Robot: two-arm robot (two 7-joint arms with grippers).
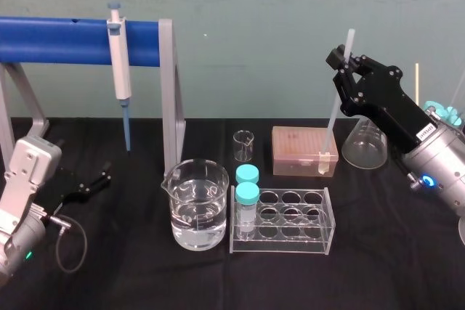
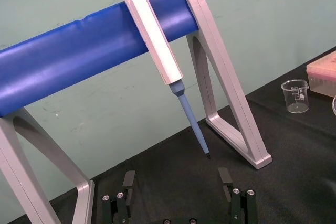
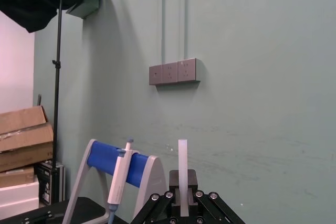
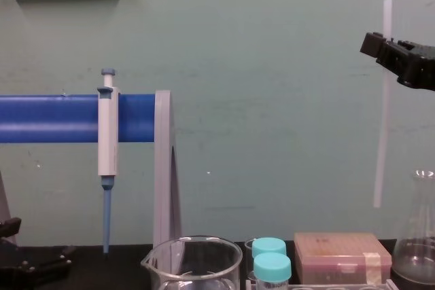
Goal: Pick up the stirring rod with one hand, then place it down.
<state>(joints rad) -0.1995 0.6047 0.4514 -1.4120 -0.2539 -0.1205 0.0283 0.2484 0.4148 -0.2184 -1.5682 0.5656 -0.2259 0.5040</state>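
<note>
The black, blocky right gripper [image 1: 346, 70] has its jaws squeezed tight on the long, thin, see-through white stirring rod [image 1: 334, 110]. It holds the rod near the top end. A short bit sticks out above the jaws, and the long part hangs down below them. The rod stands almost straight up, tipped a little. It is up in the air and touches nothing but the jaws. Its low end hangs over the back right of the black table [image 1: 378, 252]. It is above the pink plastic tip box [image 1: 294, 147] and beside the clear cone-shaped flask [image 1: 362, 150], apart from both.

I think the rod is very light and stiff. It looks smooth, so it could slip or swing, since the hold is far from its middle. It may snap if it bumps something hard. A hold nearer the middle would be steadier. It needs a slow, soft set-down on a bare bit of table.

The left gripper [image 2: 176, 187] sits low at the left side of the table. Its jaws are spread wide with nothing between them. It is near the white-and-blue pipette [image 2: 157, 40] that hangs on the blue bar [image 2: 68, 61].
</note>
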